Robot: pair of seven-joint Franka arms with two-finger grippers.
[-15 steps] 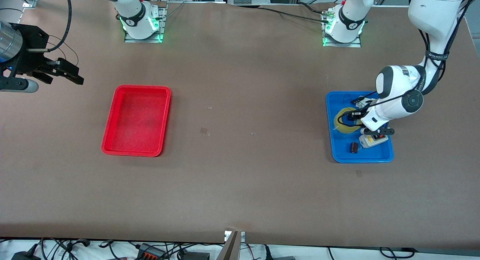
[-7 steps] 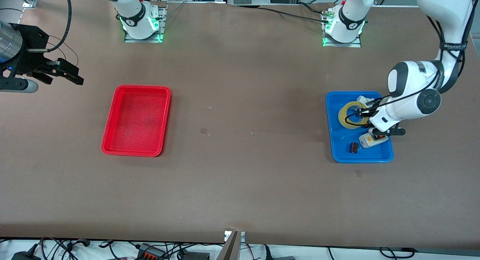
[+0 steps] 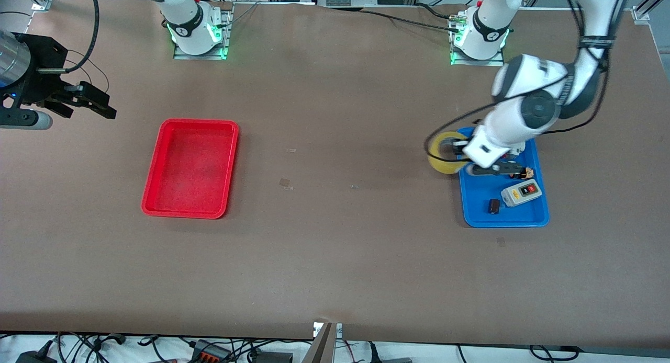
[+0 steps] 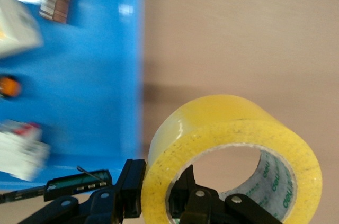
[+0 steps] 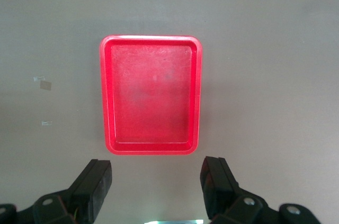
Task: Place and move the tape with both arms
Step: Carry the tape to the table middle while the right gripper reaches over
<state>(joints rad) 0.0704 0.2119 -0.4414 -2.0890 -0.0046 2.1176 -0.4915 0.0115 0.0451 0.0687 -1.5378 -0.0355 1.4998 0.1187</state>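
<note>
Red tray [image 3: 190,168] lies on the table toward the right arm's end, with nothing in it. Right gripper [image 3: 86,102] hangs over bare table beside that tray, fingers [image 5: 90,187] wide apart and holding nothing; this arm waits.

Yellow tape [image 3: 445,152] is in the air over the blue tray's [image 3: 505,218] edge, on the side toward the red tray. Left gripper [image 3: 463,152] is clamped on the roll's wall: one finger [image 4: 186,192] sits inside the hollow core, the other outside.

Judgement: the red tray lies well apart from the left fingers, across open table, and just beside the right fingers. The right arm is the nearer one to it, so a hand-over or mid-table set-down looks likely.
</note>
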